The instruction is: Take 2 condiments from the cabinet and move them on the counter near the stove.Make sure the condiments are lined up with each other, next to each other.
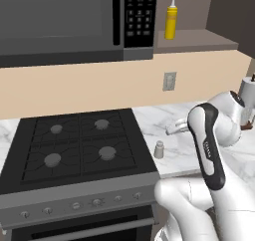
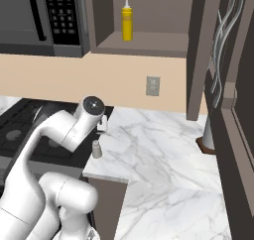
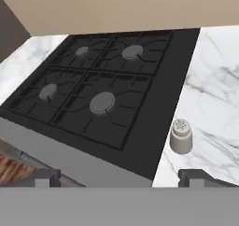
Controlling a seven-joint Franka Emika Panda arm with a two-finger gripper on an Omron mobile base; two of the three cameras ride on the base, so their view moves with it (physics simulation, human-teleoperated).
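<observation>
Black microwave (image 1: pixel 60 21) mounted above the cooking area, its keypad (image 1: pixel 140 13) at the right side of the front. Beige back wall (image 1: pixel 74 88) below it, bearing a pale wall outlet (image 1: pixel 170 80), seen also from the right (image 2: pixel 153 86). Tall white paper-towel roll (image 1: pixel 247 98) on a dark base (image 2: pixel 206 146), standing at the far right. Dark brown vertical panel (image 2: pixel 197 50) beside the roll. Grey cables (image 2: pixel 225 23) running down the right-hand structure.

Two condiments — one yellow squeeze bottle (image 1: pixel 171 20), upper right of the left base view, and one grey shaker (image 1: pixel 159 149) at centre. One stove (image 1: pixel 79 145) — four burners.
</observation>
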